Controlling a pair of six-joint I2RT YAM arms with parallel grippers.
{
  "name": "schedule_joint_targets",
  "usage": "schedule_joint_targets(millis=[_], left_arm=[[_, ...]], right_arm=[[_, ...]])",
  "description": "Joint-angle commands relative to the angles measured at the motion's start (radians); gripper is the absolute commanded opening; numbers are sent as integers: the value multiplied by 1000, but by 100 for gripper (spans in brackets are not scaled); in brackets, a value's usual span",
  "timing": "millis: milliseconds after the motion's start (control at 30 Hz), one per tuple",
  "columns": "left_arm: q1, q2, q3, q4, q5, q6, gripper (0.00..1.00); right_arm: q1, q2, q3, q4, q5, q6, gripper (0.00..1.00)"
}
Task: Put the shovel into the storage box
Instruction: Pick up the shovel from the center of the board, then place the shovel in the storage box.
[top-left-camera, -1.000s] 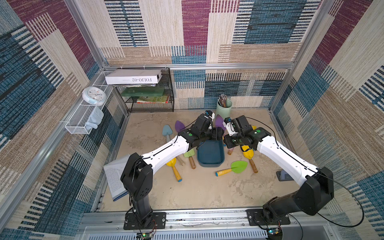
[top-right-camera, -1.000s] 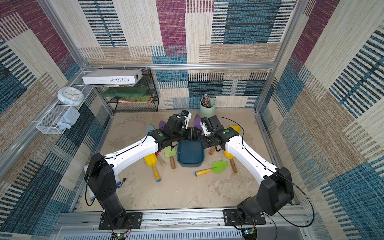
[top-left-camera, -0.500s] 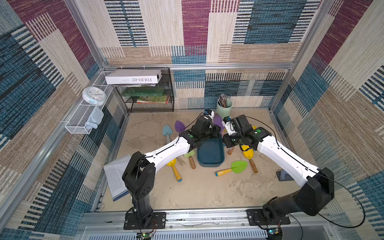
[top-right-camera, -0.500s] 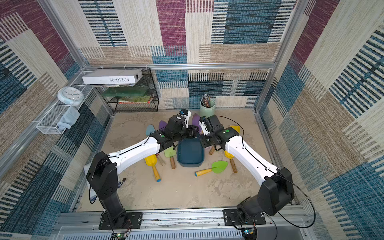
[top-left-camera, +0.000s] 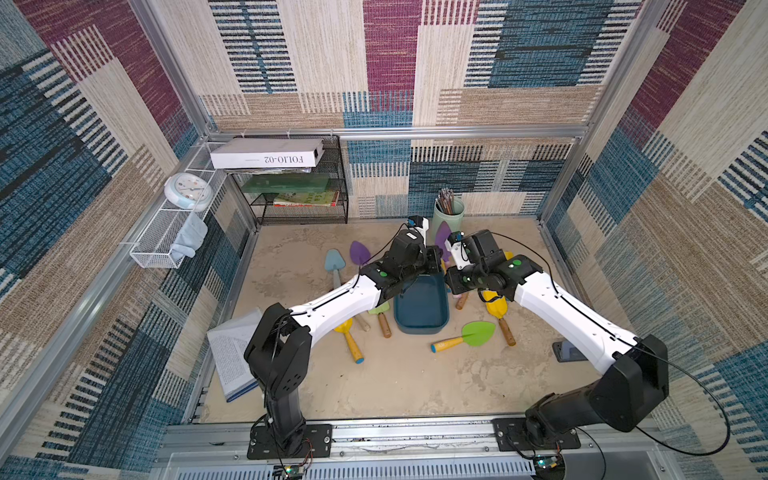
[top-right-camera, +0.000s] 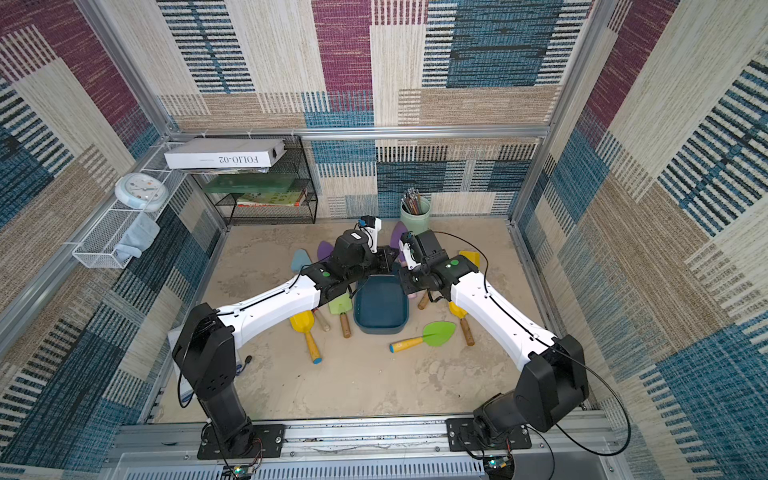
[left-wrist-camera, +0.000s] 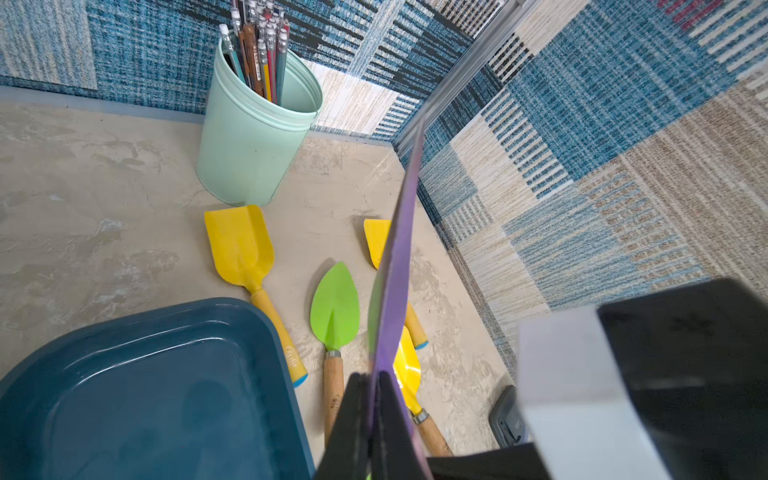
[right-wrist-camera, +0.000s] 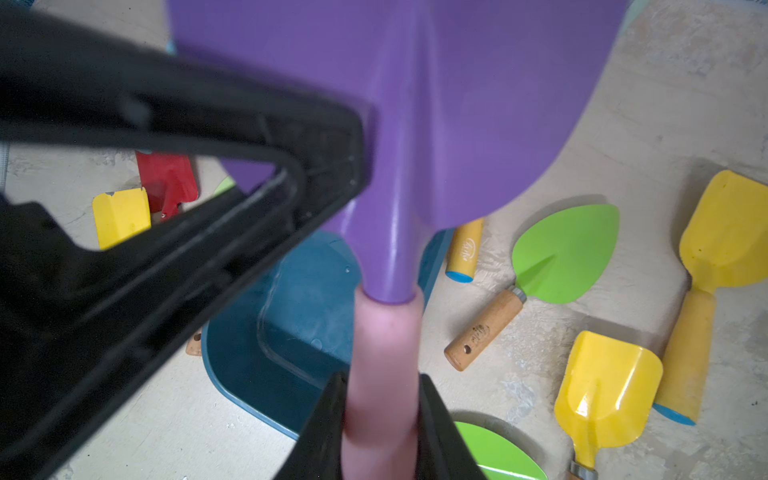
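Fingers (left-wrist-camera: 351, 419) on the left gripper (left-wrist-camera: 372, 377) are pressed together on the thin purple blade of the shovel (left-wrist-camera: 399, 257). They pinch it flat across both faces, so the left wrist view only gets the blade edge-on. Over on the right gripper (right-wrist-camera: 382, 376), the fingers (right-wrist-camera: 322, 432) sit either side of the pink handle, right up against it. Honestly can't tell if they're squeezing or just hugging it. So both arms are on one shovel, the left on the blade end and the right on the handle end.

That shovel is up off the table, hanging by the far end of the storage box (top-left-camera: 422, 309) toward the right arm's side, not inside it. Its long axis is tilted up. The blade (top-left-camera: 443, 233) points up and toward the back wall, close to the mint-green pencil cup (top-left-camera: 449, 212), and the handle end points down at the box. From above it runs roughly in line with the box's long side.

The box itself lies flat, long side running near to far. More shovels lie around it:
- a green leaf-shaped shovel (top-left-camera: 478, 333) on the right arm's side
- a yellow shovel (top-left-camera: 352, 345), a light blue shovel (top-left-camera: 334, 262) and a second purple shovel (top-left-camera: 359, 252) on the left arm's side
- a red shovel (right-wrist-camera: 166, 180), which I only spot in the right wrist view
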Motion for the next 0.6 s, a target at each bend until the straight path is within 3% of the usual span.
schedule_joint_targets(millis=[0, 67, 167, 300, 567], left_arm=[[10, -5, -9, -68, -72, 43, 0], [19, -4, -12, -80, -82, 48, 0], [37, 1, -8, -102, -88, 59, 0], [68, 18, 9, -155, -68, 55, 0], [101, 128, 105, -294, 120, -4, 0]], right_arm=[[3, -21, 6, 7, -3, -10, 52], [3, -33, 4, 0, 2, -8, 64], [2, -59, 0, -8, 7, -7, 72], [3, -129, -29, -5, 41, 11, 75], [-1, -270, -71, -3, 80, 8, 77]])
